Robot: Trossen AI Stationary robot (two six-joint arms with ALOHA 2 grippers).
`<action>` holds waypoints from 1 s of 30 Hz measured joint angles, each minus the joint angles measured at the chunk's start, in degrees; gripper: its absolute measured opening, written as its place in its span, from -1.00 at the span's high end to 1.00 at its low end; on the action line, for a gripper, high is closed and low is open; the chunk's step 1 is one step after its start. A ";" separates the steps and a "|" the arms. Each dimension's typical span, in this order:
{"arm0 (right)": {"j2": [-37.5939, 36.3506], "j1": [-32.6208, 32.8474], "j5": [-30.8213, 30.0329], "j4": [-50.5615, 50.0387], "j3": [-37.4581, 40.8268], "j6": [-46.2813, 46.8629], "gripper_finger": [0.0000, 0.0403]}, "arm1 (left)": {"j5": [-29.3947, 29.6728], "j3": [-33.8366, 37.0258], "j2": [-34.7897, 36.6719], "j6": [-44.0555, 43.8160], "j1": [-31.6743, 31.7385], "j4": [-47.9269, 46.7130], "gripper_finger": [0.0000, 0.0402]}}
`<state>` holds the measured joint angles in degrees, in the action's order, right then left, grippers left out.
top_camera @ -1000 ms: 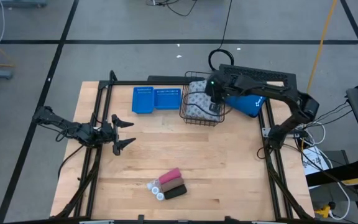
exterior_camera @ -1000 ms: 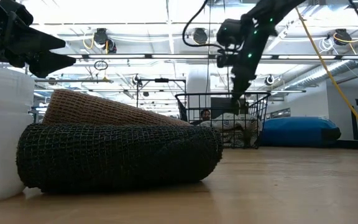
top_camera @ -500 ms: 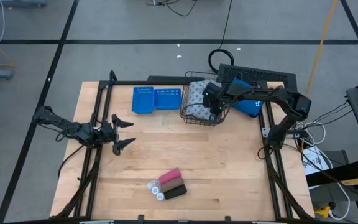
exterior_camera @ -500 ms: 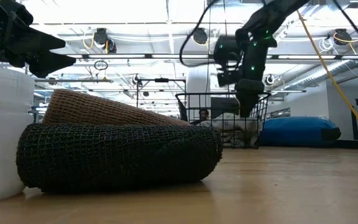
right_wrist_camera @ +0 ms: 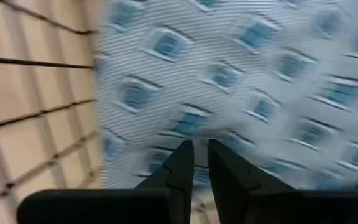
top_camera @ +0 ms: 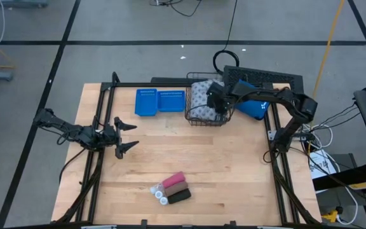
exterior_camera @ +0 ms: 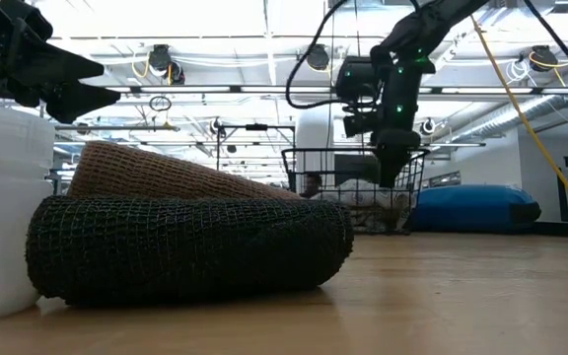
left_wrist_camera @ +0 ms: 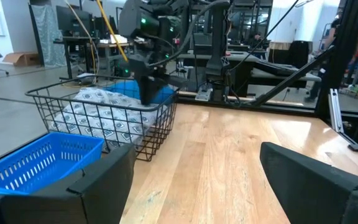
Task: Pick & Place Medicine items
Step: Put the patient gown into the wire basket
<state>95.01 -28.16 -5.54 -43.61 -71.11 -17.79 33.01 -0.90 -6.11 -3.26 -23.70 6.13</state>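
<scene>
We see wooden table (top_camera: pixel 221 165), grey floor around; right gripper (right_wrist_camera: pixel 194 163) nearly closed over patterned soft pack (top_camera: pixel 200 102) in wire basket (top_camera: pixel 192 119); left gripper (top_camera: pixel 124 136) open at 9 o'clock; pack's long axis unclear.

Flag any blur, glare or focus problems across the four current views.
Right wrist view: motion-smeared, the patterned soft pack streaky. Low view: blown-out ceiling lights, and the dark mesh roll looms large but clear near the lens. Left wrist view: the wire basket reads sharp. High view: even light, no glare on the table.
</scene>
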 joint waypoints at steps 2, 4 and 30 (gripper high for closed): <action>-1.59 -0.09 -3.24 2.82 -1.18 -0.38 0.83 | 0.00 -0.01 0.02 0.00 0.01 -0.02 -0.75; -2.37 -0.05 -5.33 4.57 -3.36 -1.52 0.85 | 0.00 -0.01 0.00 0.00 0.01 0.01 -0.75; 14.97 -9.01 -4.89 10.40 -9.81 -3.90 1.00 | 0.00 -0.01 0.00 0.01 0.02 0.00 -0.75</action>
<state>109.98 -37.17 -10.44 -33.21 -80.93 -21.70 33.01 -0.91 -6.11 -3.25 -23.68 6.13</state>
